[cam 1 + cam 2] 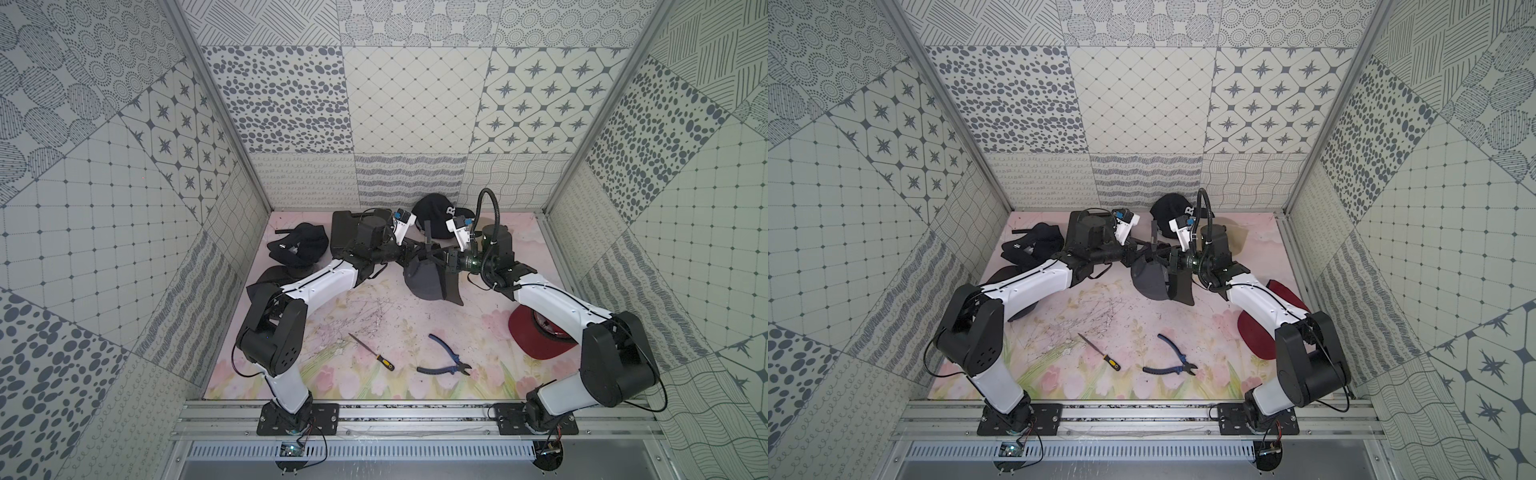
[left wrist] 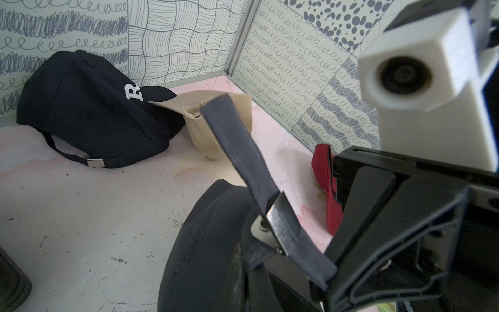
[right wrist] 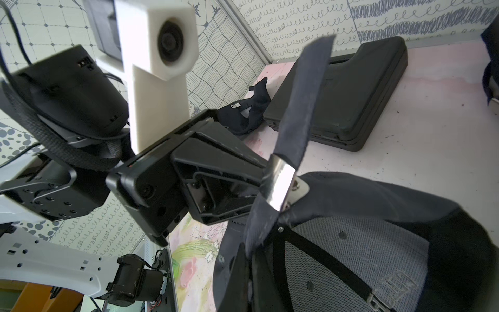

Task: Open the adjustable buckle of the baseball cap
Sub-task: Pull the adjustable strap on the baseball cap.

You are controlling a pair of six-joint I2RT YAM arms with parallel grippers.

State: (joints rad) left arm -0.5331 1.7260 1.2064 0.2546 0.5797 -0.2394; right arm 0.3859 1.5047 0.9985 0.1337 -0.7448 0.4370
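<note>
I have the dark grey cap (image 1: 426,282) hanging between my 2 grippers, just on the near side of the black R cap (image 1: 436,212); I cannot tell whether its crown touches the table. The left gripper (image 3: 263,175) is pinched closed on the edge of the metal buckle (image 2: 280,227). The right gripper (image 2: 333,272) is clamped on the strap (image 2: 243,146) on the side of the buckle away from the free tail, which sticks up toward the R cap. I judge the cap light and floppy, so it gives nothing to pull against. The fabric strap is soft and will fold, while the polished buckle is stiff and slippery. The flap's edge looks like the place to take, with the strap kept taut beside it, or the pads may skate off.
</note>
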